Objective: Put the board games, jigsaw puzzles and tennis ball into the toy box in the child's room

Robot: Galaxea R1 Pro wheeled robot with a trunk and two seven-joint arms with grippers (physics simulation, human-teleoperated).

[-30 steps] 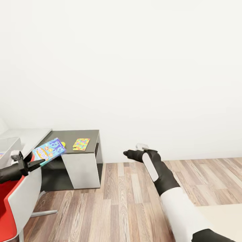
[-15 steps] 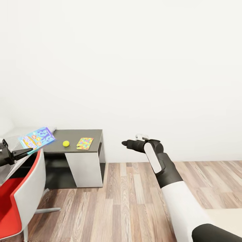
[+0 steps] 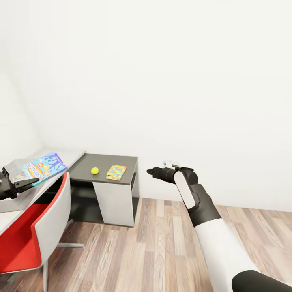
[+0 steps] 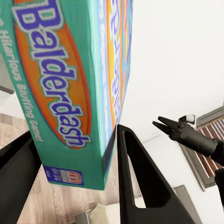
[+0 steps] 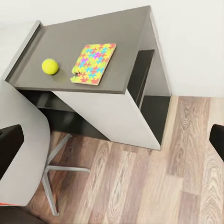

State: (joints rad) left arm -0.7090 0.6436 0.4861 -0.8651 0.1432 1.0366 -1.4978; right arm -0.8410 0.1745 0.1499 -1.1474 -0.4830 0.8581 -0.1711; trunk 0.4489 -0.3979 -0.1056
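My left gripper [image 3: 34,181] is shut on a teal Balderdash board game box [image 3: 40,166], holding it above the light grey desk [image 3: 16,200] at the left. In the left wrist view the box [image 4: 65,84] stands clamped between the two black fingers [image 4: 140,186]. On the dark side table [image 3: 87,161] lie a yellow tennis ball [image 3: 95,170] and a colourful jigsaw puzzle [image 3: 116,172], side by side. My right gripper [image 3: 151,171] is open and held out in the air to the right of that table. Its wrist view looks down on the ball [image 5: 50,66] and the puzzle [image 5: 93,63].
A red chair with a white back [image 3: 52,219] stands in front of the desk, its metal base [image 5: 65,168] beside the dark table [image 5: 126,37]. Wooden floor [image 3: 162,251] spreads to the right. White walls close the corner behind the furniture.
The head view has turned, so the table and chair now sit further right in the picture. My left gripper has carried the board game box leftward, over the desk. The right arm has barely moved.
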